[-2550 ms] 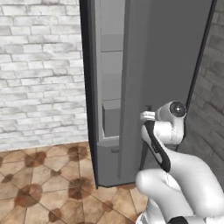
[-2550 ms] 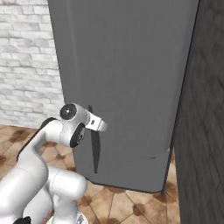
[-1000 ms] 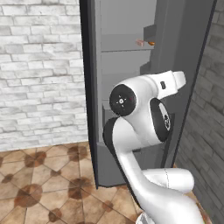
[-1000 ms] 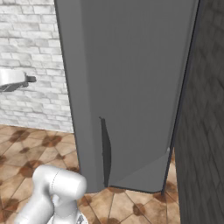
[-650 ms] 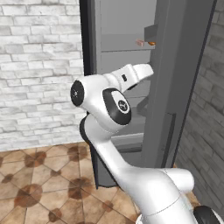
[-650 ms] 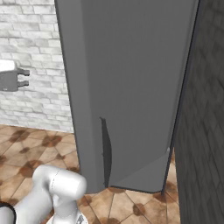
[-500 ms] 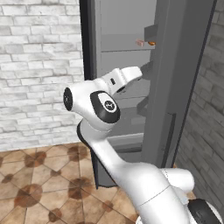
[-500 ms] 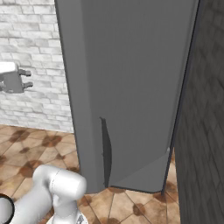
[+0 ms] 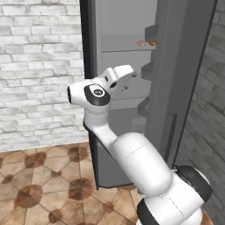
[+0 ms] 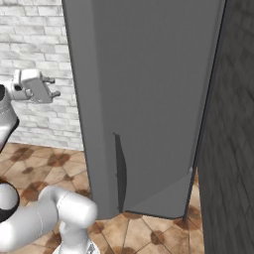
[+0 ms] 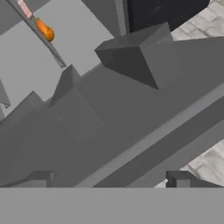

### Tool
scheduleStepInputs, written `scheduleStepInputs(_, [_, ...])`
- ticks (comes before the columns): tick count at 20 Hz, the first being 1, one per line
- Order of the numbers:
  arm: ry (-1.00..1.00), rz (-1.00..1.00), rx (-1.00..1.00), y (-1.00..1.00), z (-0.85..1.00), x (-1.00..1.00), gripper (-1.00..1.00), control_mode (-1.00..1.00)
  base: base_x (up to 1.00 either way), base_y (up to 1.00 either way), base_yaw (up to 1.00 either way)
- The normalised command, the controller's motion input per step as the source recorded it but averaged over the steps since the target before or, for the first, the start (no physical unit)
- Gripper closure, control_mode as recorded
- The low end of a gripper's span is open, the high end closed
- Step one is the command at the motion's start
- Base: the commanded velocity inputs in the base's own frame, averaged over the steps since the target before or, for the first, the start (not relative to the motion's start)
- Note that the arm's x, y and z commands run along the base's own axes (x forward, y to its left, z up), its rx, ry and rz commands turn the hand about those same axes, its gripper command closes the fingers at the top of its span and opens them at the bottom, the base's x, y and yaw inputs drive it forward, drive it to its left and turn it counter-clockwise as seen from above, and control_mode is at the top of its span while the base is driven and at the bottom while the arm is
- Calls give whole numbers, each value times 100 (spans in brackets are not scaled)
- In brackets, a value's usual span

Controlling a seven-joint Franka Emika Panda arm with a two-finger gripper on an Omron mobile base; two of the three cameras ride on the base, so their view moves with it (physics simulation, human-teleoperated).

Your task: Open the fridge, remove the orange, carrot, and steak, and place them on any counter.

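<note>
Two items, carrot and steak, show past the spread pincer; right base shows the fridge door.

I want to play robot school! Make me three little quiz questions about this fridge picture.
1. True or false: the fridge door is open.
2. The gripper is: A) holding the carrot B) open and empty C) on the floor.
3. Which pinkish food lies beside the carrot on the shelf?

Key: 1 true. 2 B. 3 the steak.
</note>
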Motion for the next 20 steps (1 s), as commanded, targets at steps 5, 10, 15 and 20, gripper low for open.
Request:
scheduleStepInputs(5, [7,-1,3,-61,22,2,-100,-100,0,0,0])
scheduleStepInputs(10, [2,0,5,-89,7,-4,-100,-100,0,0,0])
scheduleStepInputs(15, [0,0,3,-98,0,-3,-100,-100,0,0,0])
scheduleStepInputs(20, [-5,-1,1,-98,3,-61,-100,-100,0,0,0])
